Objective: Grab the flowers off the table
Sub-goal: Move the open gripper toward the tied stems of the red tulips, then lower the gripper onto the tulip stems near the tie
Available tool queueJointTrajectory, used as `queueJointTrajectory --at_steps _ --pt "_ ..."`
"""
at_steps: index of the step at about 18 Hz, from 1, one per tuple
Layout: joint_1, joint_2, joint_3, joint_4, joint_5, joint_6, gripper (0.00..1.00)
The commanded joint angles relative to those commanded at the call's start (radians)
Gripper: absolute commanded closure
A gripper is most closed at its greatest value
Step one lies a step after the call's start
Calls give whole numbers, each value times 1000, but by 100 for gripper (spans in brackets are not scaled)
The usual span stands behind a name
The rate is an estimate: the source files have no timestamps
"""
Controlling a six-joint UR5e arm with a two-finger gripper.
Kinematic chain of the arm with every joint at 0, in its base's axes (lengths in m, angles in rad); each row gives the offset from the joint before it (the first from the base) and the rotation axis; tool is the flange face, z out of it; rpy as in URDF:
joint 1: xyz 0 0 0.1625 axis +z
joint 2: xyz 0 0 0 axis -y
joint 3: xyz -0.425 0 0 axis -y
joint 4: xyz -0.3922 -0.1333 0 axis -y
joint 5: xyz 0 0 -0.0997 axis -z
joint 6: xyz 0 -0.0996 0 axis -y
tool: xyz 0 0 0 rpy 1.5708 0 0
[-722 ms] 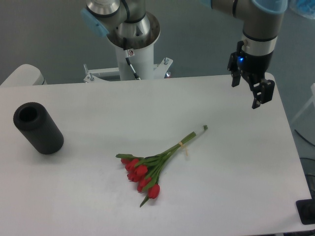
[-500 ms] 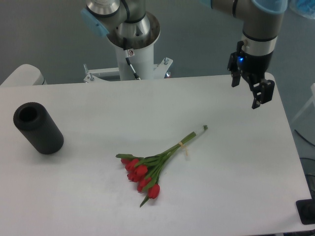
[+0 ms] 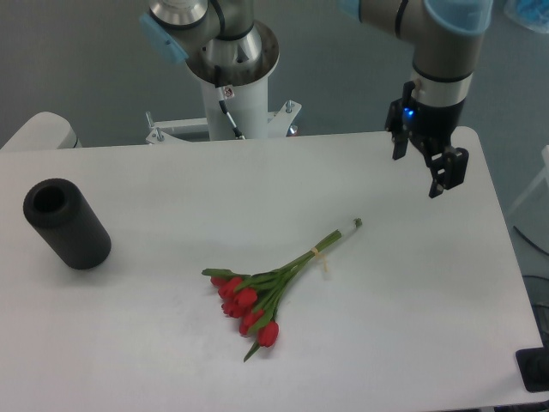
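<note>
Pincer (image 3: 418, 168) shifted left, open, above table (image 3: 154, 343)

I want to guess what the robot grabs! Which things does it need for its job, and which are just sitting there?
Needed: the flowers, the table they lie on, and the gripper, open above the far right corner.

Just sitting: the black cylinder standing upright, far left.

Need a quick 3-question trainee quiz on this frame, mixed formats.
1. True or false: the two-finger gripper is gripping the bunch of red tulips with green stems.
2. The black cylinder stands upright at which end of the white tabletop in the image? A) left B) right C) centre
3. Fill in: the tulip stems point toward the image's upper ____.

Key:
1. False; it hangs open above the table's far right part, apart from the flowers.
2. A
3. right
</note>
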Motion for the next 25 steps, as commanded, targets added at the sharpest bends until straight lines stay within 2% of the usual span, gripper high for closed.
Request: queueJointTrajectory --at_steps 3,5,7,8,10,13,20,25 --pt "-58 -14 -18 26 3 -250 0" --pt "-89 -20 -46 84 6 -324 0" --pt "-106 -35 -81 150 8 -344 0" --pt "-109 -37 -103 164 6 -344 0" --pt "-117 -61 -136 181 5 -344 0" --pt "-141 -95 -144 196 9 -382 0" --pt "-170 -117 -232 222 11 -493 0" --pt "-209 -164 -261 288 12 -491 0"
